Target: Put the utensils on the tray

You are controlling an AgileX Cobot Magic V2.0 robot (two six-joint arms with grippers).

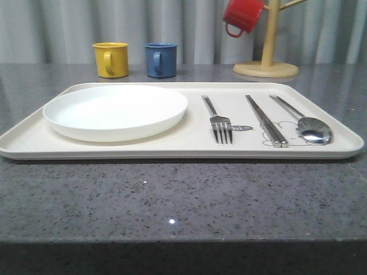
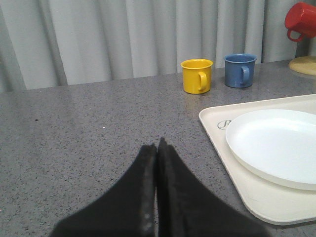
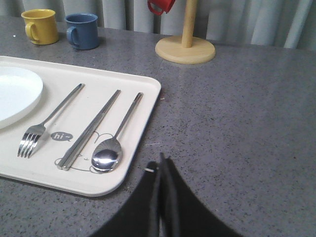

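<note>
Tray (image 3: 143, 89) print reads "hi~" by fork (image 3: 47, 123); L fingers (image 2: 157, 148) & R fingers (image 3: 161, 163) clenched, empty.

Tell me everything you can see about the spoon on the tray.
The spoon looks like shiny polished metal, with an oval bowl and a long, slim, straight handle. It lies flat on the cream tray, bowl facing up and toward the near edge, handle pointing away toward the wooden mug stand. It is the rightmost utensil, just right of the chopsticks and apart from them. Its bowl rests over the grey drawing printed on the tray. No pincer touches it.
</note>
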